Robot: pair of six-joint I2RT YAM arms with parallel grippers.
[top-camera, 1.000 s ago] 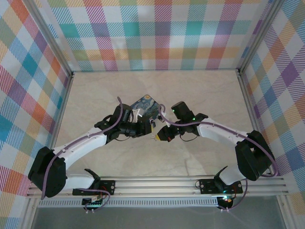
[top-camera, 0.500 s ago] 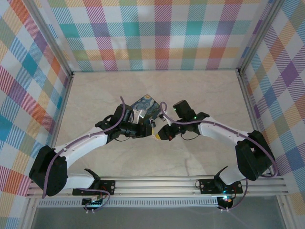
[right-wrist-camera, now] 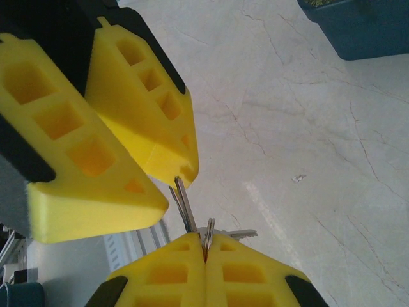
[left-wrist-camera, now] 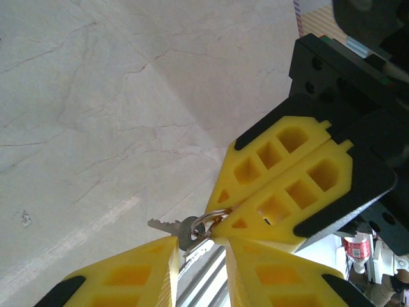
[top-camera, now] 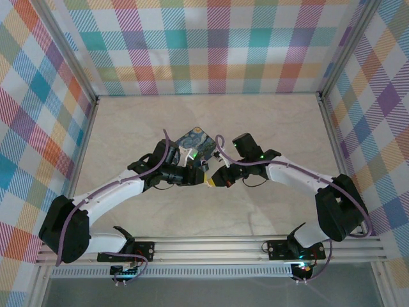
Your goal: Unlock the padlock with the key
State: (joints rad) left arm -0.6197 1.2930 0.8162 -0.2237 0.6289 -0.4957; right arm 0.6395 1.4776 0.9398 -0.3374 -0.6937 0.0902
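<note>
Where the two arms meet above the pale, veined table point(top-camera: 275, 128), just in front of the dark blue starry box point(top-camera: 197, 142), we find the key point(left-wrist-camera: 167, 226) held up off the surface. It is a small silvery one, lying roughly level, with its toothed blade pointing away from the fingertips. We see the right gripper point(right-wrist-camera: 205, 240) squeezed fully together, its yellow fingers point(left-wrist-camera: 281, 192) flush against each other and clamped on the key ring point(left-wrist-camera: 214, 218) that carries the key. The left gripper point(left-wrist-camera: 201, 242) sits tip to tip with it, and another key on the ring reaches right up to its fingertips. From its own wrist we see a narrow gap between those fingers. They are not pinching that other key.
</note>
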